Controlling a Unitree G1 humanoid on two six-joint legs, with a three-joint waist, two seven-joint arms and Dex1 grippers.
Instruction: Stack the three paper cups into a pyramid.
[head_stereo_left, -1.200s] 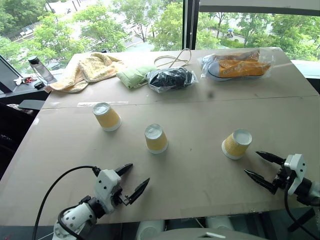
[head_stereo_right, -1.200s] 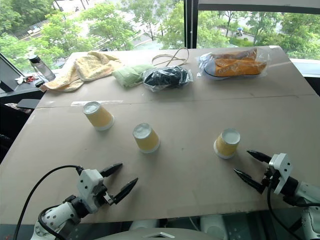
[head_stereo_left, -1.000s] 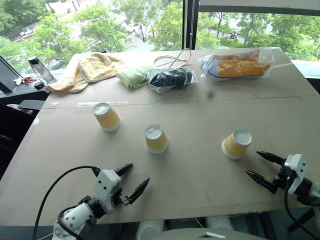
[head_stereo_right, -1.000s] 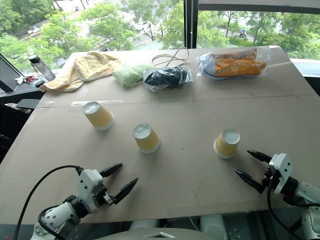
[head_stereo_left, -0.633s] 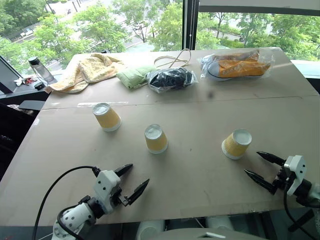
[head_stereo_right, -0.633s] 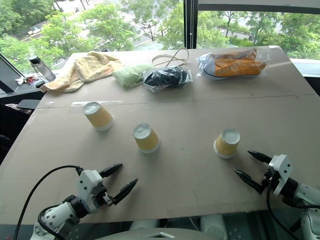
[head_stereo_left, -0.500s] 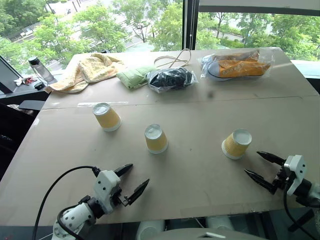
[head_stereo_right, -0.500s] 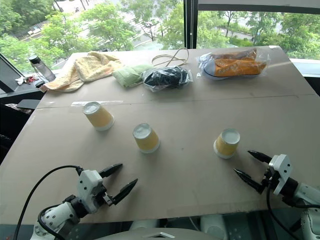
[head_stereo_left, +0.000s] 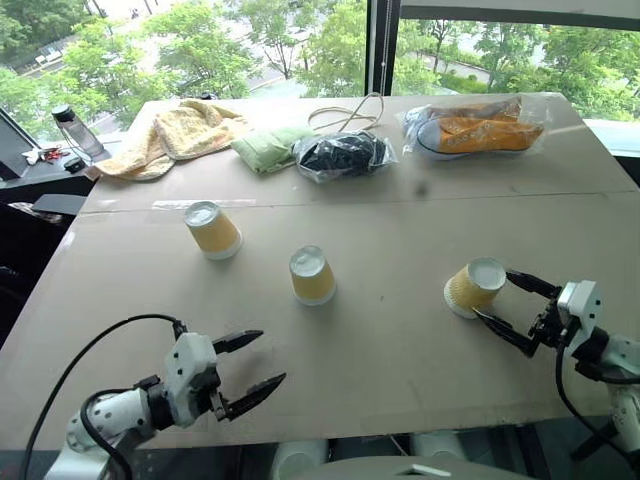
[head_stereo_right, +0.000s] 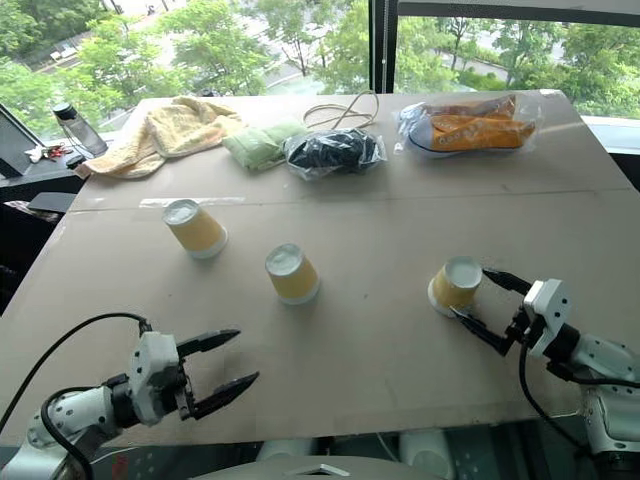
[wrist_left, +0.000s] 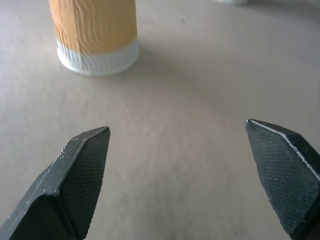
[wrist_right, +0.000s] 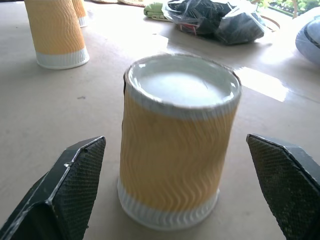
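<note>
While our right gripper (head_stereo_left: 510, 305) brackets the right cup (head_stereo_left: 472, 288), nothing is stacked yet.
We see three upside-down cups standing apart on the table (head_stereo_left: 400, 230): upper left (head_stereo_left: 212, 231), centre (head_stereo_left: 312, 276), lower right. Right jaws spread wide, flanking the upside-down cup without touching; left gripper (head_stereo_left: 248, 363), also wide open, sits lower left, empty.

1. A wide tan desk (head_stereo_left: 400, 240) runs back to large windows (head_stereo_left: 300, 40) with a dark upright frame (head_stereo_left: 379, 45).
2. Daylight comes in; green trees (head_stereo_left: 200, 50) stand outside.
3. A dark side surface (head_stereo_left: 40, 170) at the left carries a bottle (head_stereo_left: 75, 130).
</note>
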